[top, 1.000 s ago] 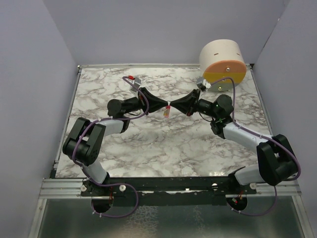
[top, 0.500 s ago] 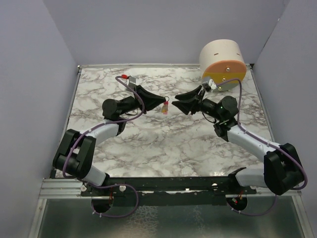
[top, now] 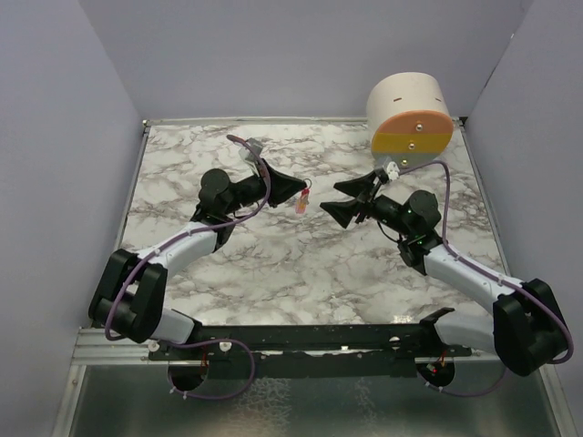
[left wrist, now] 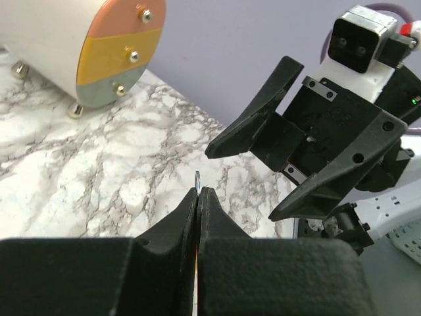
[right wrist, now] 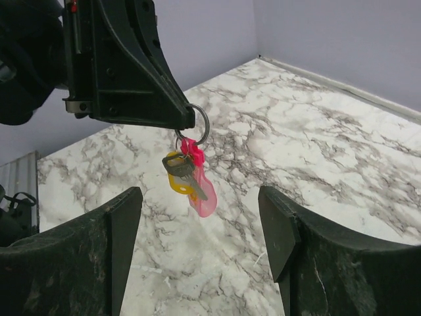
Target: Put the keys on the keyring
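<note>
Although the marble table [top: 273, 264] carries a big drum [top: 410, 109] at its far right corner, the work goes on in the air above the table's middle. The left gripper [top: 301, 189] has its jaws pressed tight together, pinching the rim of the keyring [right wrist: 207, 128], which it holds clear of the marble. Facing it and a little apart, the right gripper [top: 332, 198] stands spread wide with nothing between its fingers. In the right wrist view the ring shows as a plain metal loop at the left fingertips. The pink key [right wrist: 202, 194] and the yellow key [right wrist: 175, 183] hang together below it. A dark blade lies across the yellow head.

By my reading the threading step is done or all but done, since both keys dangle from the ring and neither lies on the table. Whether each sits fully inside the coil I cannot tell from these views. The next move seems to call for the two grippers to come together in the air and the right one to close at the keys again, while the left jaws still hold the ring.

No brand, label or lettering can be read anywhere. The drum's face shows only orange, yellow and grey bands with small screws
</note>
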`<state>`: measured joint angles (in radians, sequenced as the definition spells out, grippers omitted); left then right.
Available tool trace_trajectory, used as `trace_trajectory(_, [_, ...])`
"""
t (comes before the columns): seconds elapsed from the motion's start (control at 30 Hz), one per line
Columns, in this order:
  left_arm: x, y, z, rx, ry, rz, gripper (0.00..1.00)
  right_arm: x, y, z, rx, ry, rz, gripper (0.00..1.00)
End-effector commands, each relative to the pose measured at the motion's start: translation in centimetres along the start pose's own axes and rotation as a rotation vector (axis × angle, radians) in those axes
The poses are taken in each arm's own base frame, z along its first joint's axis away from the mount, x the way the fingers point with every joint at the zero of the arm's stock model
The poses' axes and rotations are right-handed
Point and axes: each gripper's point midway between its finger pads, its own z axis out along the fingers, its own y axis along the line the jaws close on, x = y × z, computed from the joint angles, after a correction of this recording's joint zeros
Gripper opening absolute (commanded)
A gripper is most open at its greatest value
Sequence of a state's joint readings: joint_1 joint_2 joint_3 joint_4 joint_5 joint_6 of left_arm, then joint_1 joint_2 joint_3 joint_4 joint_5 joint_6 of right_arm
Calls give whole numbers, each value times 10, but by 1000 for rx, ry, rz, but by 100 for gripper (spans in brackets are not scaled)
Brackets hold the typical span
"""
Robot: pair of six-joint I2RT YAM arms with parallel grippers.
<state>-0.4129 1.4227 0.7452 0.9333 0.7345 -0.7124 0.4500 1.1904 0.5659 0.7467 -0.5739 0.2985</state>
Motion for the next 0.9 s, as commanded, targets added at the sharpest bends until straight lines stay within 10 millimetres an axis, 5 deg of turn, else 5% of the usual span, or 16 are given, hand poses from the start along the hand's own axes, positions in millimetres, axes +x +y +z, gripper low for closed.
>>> trace_trajectory(0.0, [-2,11,7,-142,16,24,0,11,-12,-5,66,23,-9,72])
trace_trajectory(0.4, [26,-6,39,-233,109,48,0,39,-13,-4,97,61,15,75])
trace_trajectory(0.87, [36,-11,50,-278,152,43,0,49,-29,-2,168,58,24,69])
